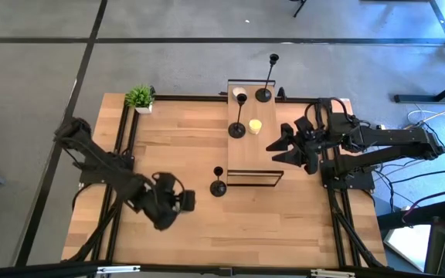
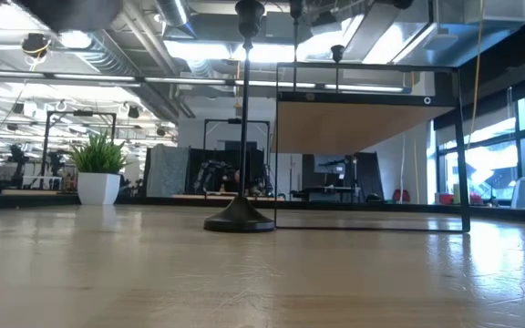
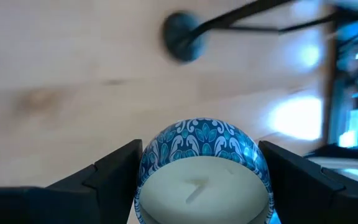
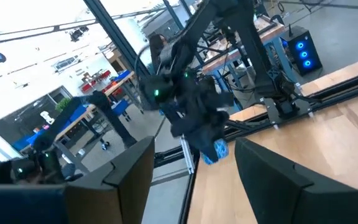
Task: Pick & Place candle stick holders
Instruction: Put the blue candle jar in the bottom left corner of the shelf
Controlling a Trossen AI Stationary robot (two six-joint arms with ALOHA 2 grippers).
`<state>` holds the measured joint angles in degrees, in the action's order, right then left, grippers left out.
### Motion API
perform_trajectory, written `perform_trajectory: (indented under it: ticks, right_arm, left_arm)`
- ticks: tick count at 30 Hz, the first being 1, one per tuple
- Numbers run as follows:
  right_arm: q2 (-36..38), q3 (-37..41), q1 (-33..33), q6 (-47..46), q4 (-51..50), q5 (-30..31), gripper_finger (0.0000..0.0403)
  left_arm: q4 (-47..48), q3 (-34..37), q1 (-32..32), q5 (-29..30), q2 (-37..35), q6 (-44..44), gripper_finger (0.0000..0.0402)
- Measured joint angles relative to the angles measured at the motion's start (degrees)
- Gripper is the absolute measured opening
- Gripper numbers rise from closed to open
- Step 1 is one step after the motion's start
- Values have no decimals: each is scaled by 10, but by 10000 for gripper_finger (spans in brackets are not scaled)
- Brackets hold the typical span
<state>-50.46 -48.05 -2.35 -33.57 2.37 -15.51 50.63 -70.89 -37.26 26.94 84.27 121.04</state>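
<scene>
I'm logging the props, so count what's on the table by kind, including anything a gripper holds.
Black candle holders: 3
Candles: 3, a yellow one, a white one, and one in a blue patterned tin between the left gripper fingers
Potted plants: 1
Shelf stands: 1
Total: 8

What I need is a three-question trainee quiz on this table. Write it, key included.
1. True or false: the left gripper is empty.
2. How many candle stick holders stand on the shelf? A one, B two, C three.
3. Fill in: the third holder stands on the ____.
Key: 1 false, it holds a blue patterned candle tin. 2 B. 3 table.
</scene>
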Motion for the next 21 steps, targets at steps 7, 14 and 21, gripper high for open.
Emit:
perform_trajectory:
  ticks: [7, 14, 21]
  right_arm:
    - [-5, -34, -23, 59, -89, 16, 227]
    - [-64, -200, -80, 166, -361, 146, 227]
    - [-165, -366, -114, 177, -494, 172, 235]
  left_arm:
    - [-89, 0, 69, 7, -37, -116, 289]
    - [-208, 0, 124, -4, -40, -223, 289]
    - [-275, -9, 161, -10, -40, -289, 289]
